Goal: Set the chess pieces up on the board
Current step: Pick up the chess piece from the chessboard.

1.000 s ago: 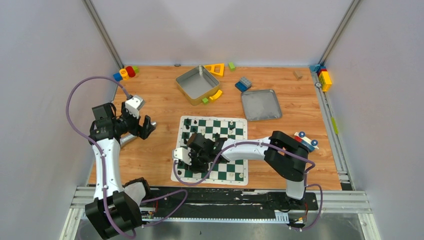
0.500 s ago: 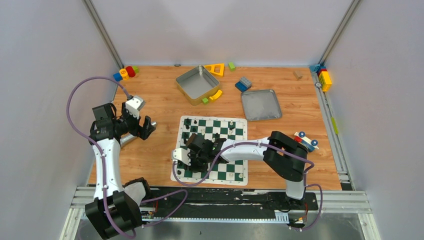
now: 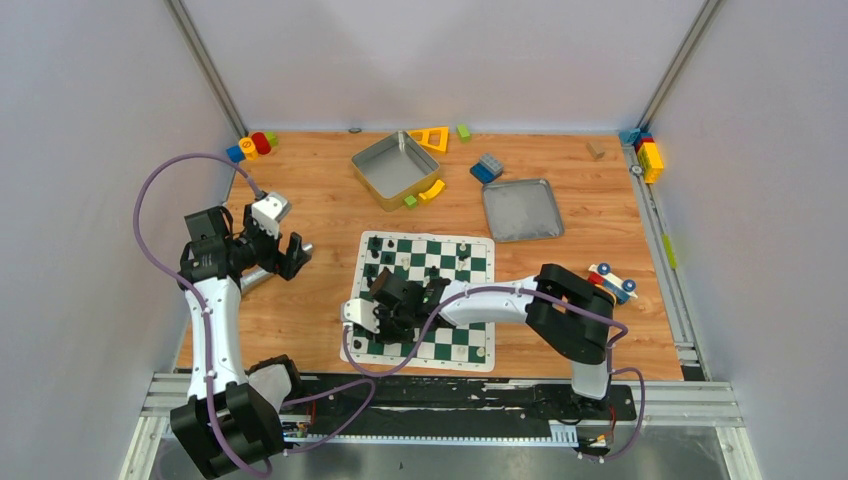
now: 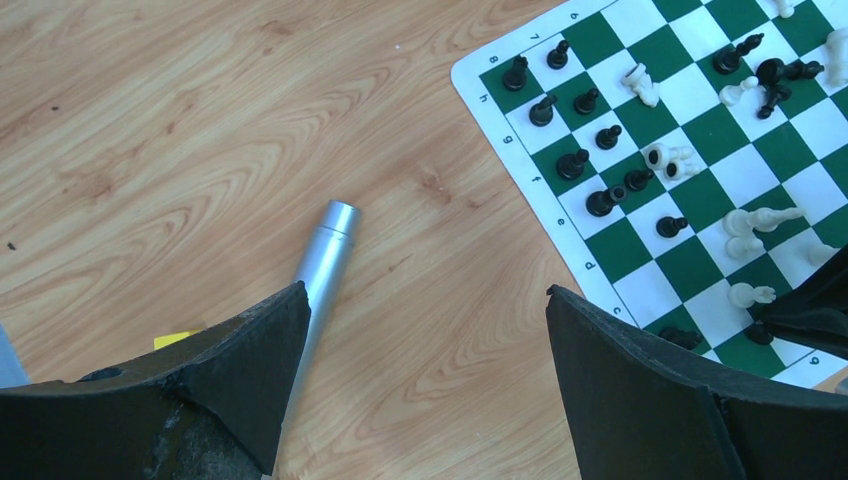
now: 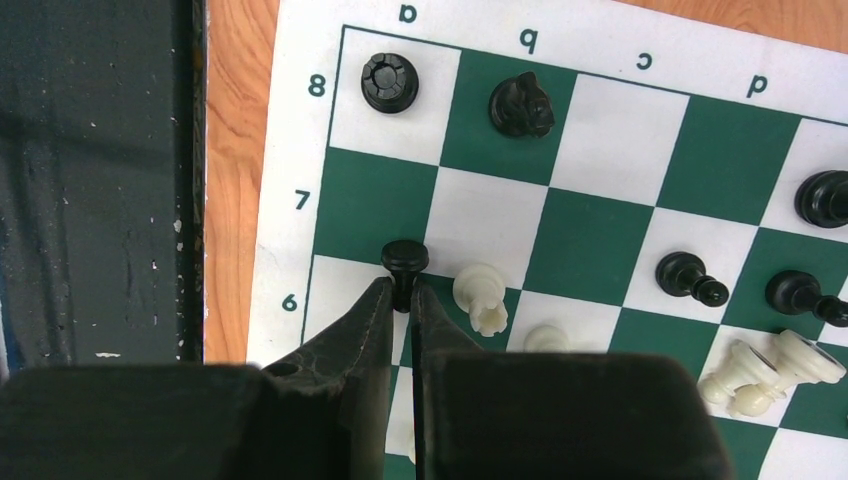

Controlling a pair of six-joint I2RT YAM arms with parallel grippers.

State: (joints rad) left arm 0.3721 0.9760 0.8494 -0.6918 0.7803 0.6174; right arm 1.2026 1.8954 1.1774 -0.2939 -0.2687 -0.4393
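Note:
The green-and-white board (image 3: 472,332) lies in the middle of the wooden table, with black and cream chess pieces scattered on it, several lying on their sides. My right gripper (image 5: 403,292) is low over the board's near-left corner (image 3: 386,312). It is shut on the stem of a black pawn (image 5: 404,258), at the line between rows 6 and 7. A black rook (image 5: 390,82) and a black knight (image 5: 520,104) stand in row 8. A cream piece (image 5: 482,298) lies just right of the fingers. My left gripper (image 4: 425,300) hangs open over bare wood left of the board (image 4: 640,170).
A silver cylinder (image 4: 325,250) lies on the wood under the left gripper. An open grey tin (image 3: 395,168) and its flat lid (image 3: 518,208) sit behind the board. Toy blocks (image 3: 252,146) line the back edge, and a small toy car (image 3: 612,282) sits at the right.
The right gripper's fingers have closed onto the black pawn, and the right arm has shifted slightly left. The left arm has not moved.

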